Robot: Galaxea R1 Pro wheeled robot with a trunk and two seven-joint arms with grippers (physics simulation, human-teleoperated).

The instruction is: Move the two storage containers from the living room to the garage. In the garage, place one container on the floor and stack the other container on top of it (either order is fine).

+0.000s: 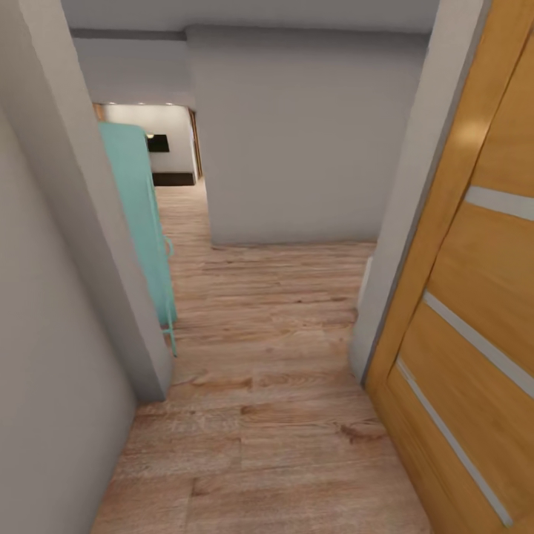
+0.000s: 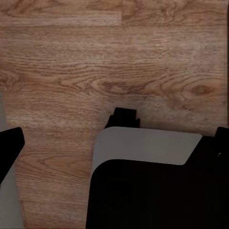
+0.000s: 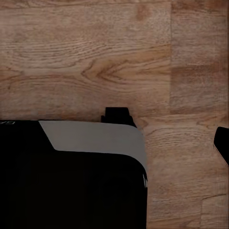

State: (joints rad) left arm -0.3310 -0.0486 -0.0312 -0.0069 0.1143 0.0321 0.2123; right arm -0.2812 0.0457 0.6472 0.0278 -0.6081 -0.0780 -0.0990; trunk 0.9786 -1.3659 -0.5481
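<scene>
I am in a narrow passage with a light wood-plank floor (image 1: pixel 274 386). The two storage containers are out of view. An oak door (image 1: pixel 475 311) with frosted strips stands open along the right side. My left gripper (image 2: pixel 114 152) hangs open over the planks; one dark fingertip (image 2: pixel 9 148) sits at each edge of the left wrist view, with nothing between them. My right gripper (image 3: pixel 114 143) also looks open and empty above the planks, with one fingertip (image 3: pixel 222 143) showing. My own dark base (image 2: pixel 148 191) (image 3: pixel 71 181) sits under both grippers.
A grey wall corner (image 1: pixel 111 297) juts in close on the left, with a teal piece of furniture (image 1: pixel 141 215) behind it. A pale wall (image 1: pixel 304 141) blocks straight ahead. The floor runs on past it at the left towards a lit room with a dark low unit (image 1: pixel 172 178).
</scene>
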